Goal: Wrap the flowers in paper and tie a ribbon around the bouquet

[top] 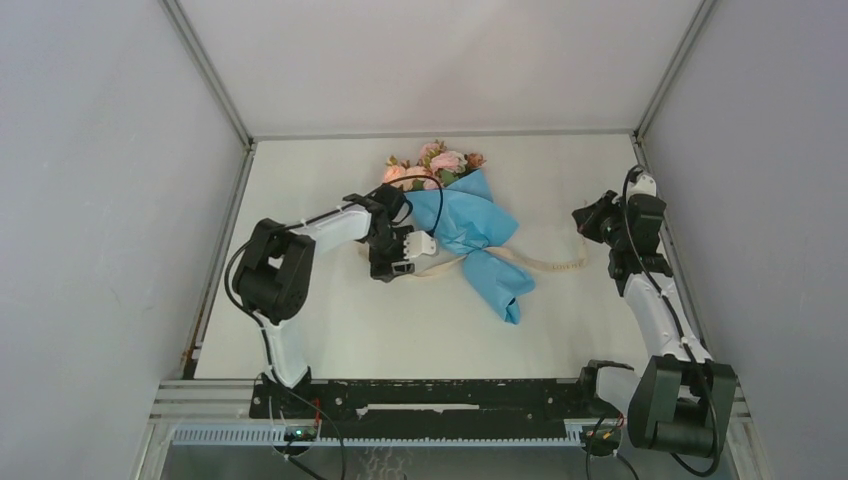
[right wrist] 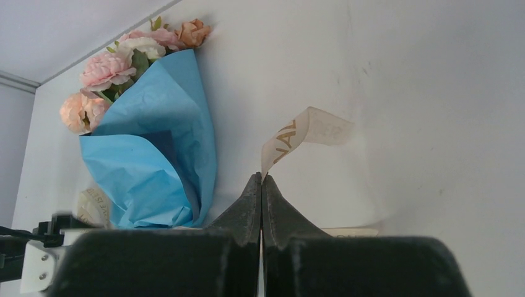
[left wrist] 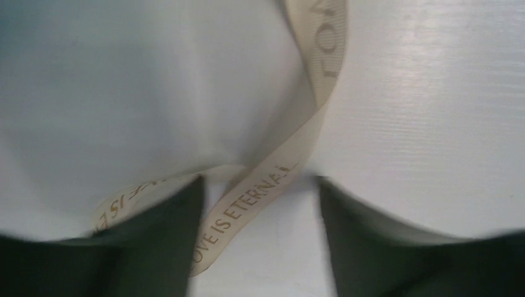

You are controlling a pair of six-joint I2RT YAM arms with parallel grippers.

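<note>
Across a white table (top: 330, 330) boxed in by 3 pale grey walls (top: 100, 200) with metal framing at the corners, 2 black-and-white arms work from a dark rail (top: 430, 395) along the near edge. The left arm (top: 290, 270) bends in from the left edge toward the table's middle; the right arm (top: 655, 300) stands along the right edge.

1 bouquet (top: 470, 228) lies between them, nearer the far edge than the near one. Its light blue paper (top: 500, 280) is pinched at a waist, with the narrow tail pointing toward the near right. The flowers (top: 437, 163) poke out toward the far edge; 5 pink, peach and cream blooms show from the right wrist.

1 cream ribbon (top: 545, 265), printed with gold lettering, crosses at the bouquet's waist and trails toward the right edge.

The left gripper (left wrist: 260, 182) sits just beside the paper's left side, fingers (left wrist: 167, 247) spread wide, and the ribbon runs loose between them over the table. The right gripper (right wrist: 261, 179) is closed tight, pinching the ribbon's other end, which curls up from its tips. The bouquet partly hides the ribbon's middle stretch.
</note>
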